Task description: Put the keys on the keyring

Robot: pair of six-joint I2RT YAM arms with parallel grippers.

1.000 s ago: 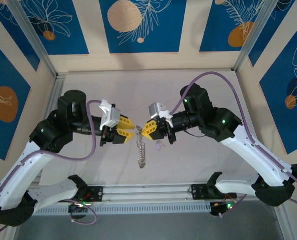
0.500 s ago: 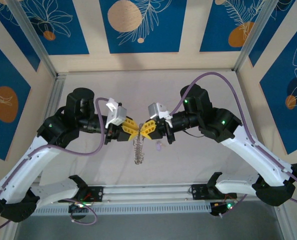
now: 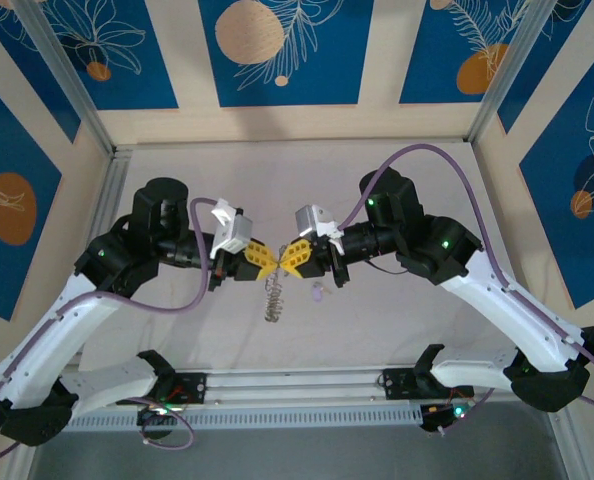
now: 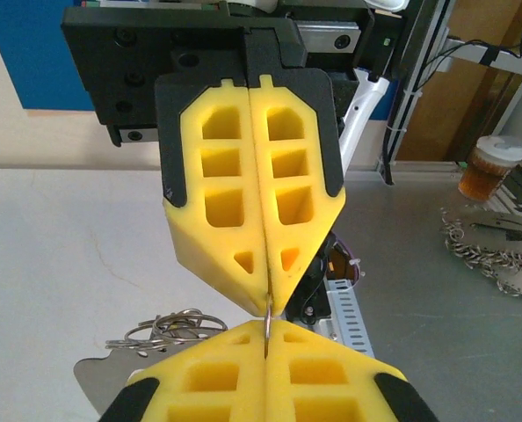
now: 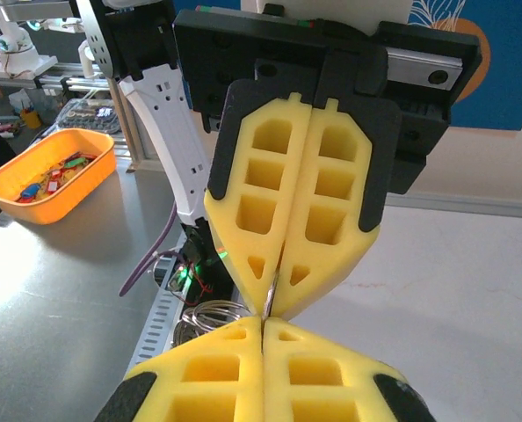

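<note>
Silvery keyring [image 3: 274, 297] dangles, top view; wrist views: its wire pinched.

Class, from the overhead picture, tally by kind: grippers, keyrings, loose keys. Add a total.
Yellow two-finger grippers: 2 (left gripper, right gripper)
Silvery wire keyring, dangling: 1
Pale lilac key, lying loose: 1
Total: 4

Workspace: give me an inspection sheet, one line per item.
Surface: pale table.
Job's things: keyring hangs from the touching claw tips; lilac key lies on the table beside it.
Clutter: nothing seen.
Grippers: left claw and right claw both shut, tip to tip, pinching the keyring's wire.
Cables: purple cables loop off both arms, away from the claws.
Surroundings: blue floral panels; orange bin off-table.
</note>
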